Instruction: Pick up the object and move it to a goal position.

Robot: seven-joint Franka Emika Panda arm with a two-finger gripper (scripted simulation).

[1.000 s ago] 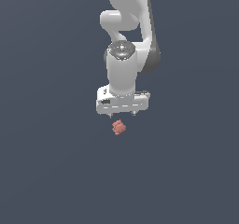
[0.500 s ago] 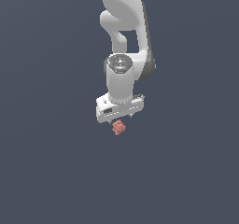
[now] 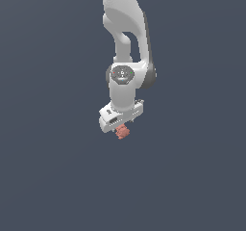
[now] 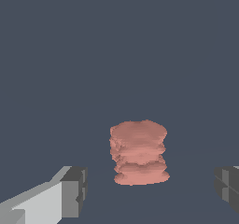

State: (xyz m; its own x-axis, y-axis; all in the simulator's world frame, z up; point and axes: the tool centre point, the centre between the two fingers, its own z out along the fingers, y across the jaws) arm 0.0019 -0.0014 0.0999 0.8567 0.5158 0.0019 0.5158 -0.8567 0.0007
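Under the spread claw (image 3: pixel 122 127), at its six o'clock, the lump (image 4: pixel 138 158) sits ungrasped; pickup and carrying remain.

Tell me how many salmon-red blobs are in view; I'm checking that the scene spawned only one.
1. The salmon-red blob sits just below the gripper in the exterior view; in the wrist view it lies between the open fingers, touching neither. The arm might hide others.
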